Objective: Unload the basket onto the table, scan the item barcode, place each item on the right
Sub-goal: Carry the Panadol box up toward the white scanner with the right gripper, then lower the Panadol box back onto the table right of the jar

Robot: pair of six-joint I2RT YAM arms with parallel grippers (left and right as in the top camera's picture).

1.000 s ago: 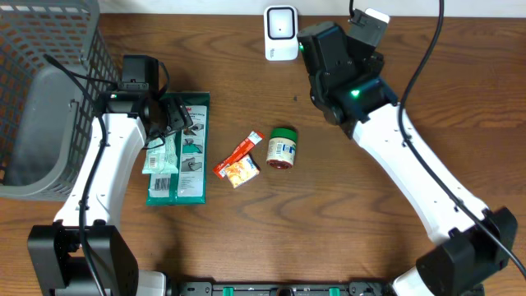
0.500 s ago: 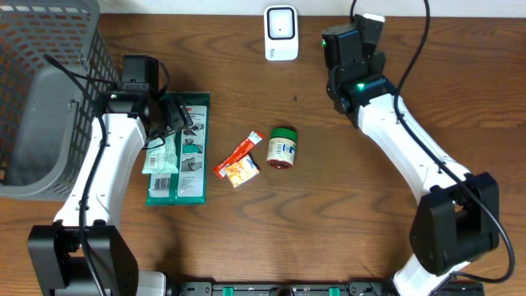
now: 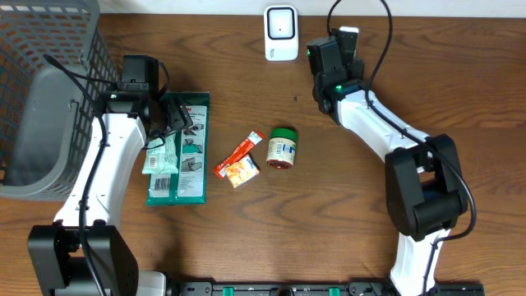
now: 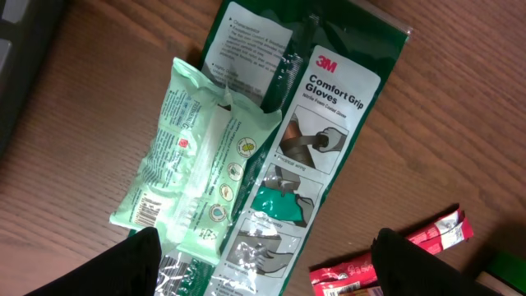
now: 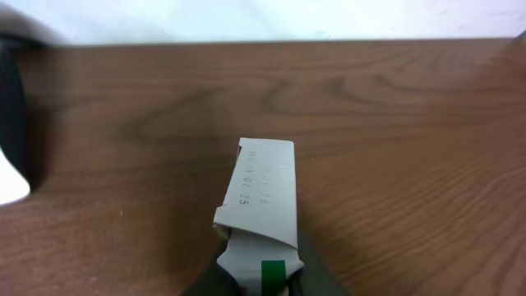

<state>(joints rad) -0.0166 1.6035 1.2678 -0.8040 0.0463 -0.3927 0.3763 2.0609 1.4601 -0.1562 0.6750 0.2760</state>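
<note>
My right gripper (image 3: 332, 59) is shut on a small white carton (image 5: 259, 191) with a printed date code and a green stripe; the carton's end sticks out past the fingers (image 3: 348, 33). It hangs low over the wood, just right of the white barcode scanner (image 3: 280, 33), whose edge shows at the left of the right wrist view (image 5: 10, 182). The carton's barcode is not visible. My left gripper (image 4: 265, 271) stands open above a pale green wipes pack (image 4: 201, 156) lying on a green 3M gloves package (image 4: 316, 115), with nothing between its fingers.
A green-lidded jar (image 3: 283, 146) and red snack packets (image 3: 238, 163) lie mid-table. A grey mesh basket (image 3: 41, 90) fills the far left. The table's back edge runs just behind the scanner.
The right arm has swung left and dropped lower, bringing the carton closer beside the scanner. The left arm has not moved.
</note>
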